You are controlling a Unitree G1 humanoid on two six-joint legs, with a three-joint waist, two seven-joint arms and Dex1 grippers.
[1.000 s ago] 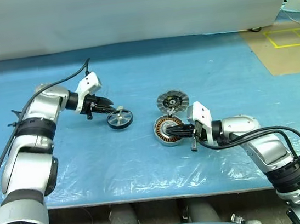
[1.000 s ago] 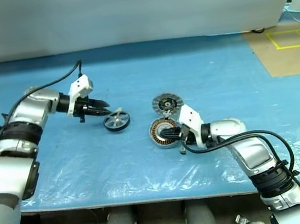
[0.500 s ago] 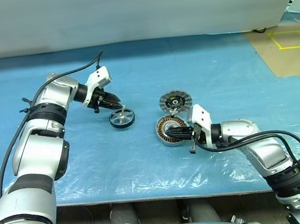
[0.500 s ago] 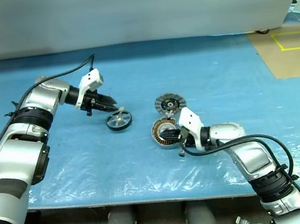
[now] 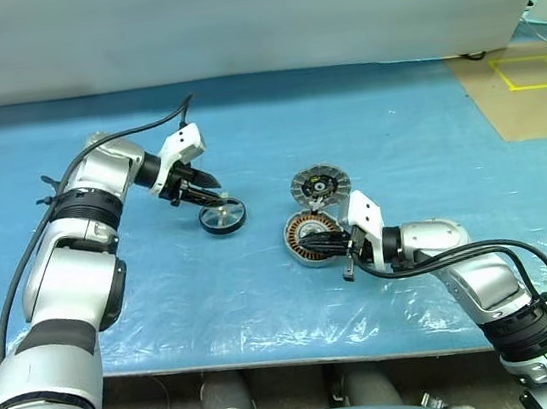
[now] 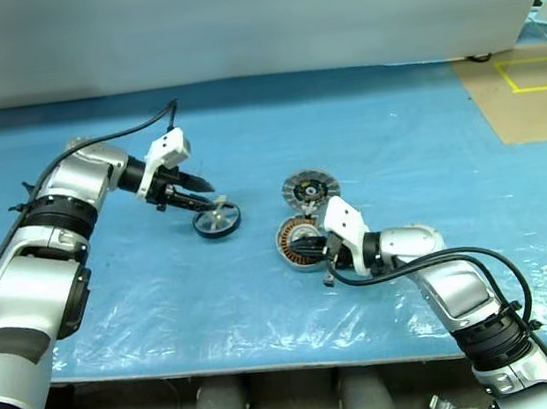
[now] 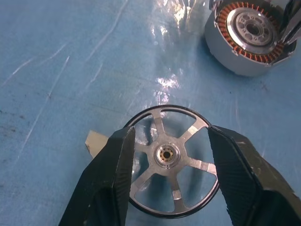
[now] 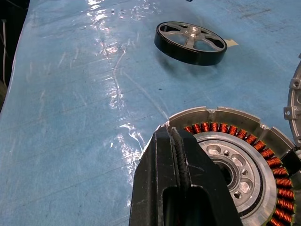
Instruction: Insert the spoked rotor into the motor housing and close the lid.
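Since a second ago our left tool (image 5: 208, 195) has swung in over the rotor (image 5: 223, 215), its fingers spreading.

We see the rotor flat on the blue worktop (image 5: 396, 138), between the left tool's parted fingers (image 7: 110, 183), which straddle its rim without a clear grip. Well apart to its right sits the housing (image 5: 304, 238), copper windings up, with the lid (image 5: 315, 185) just behind it. Our right tool (image 5: 327, 244) is clenched, its tip over the inside of the housing.
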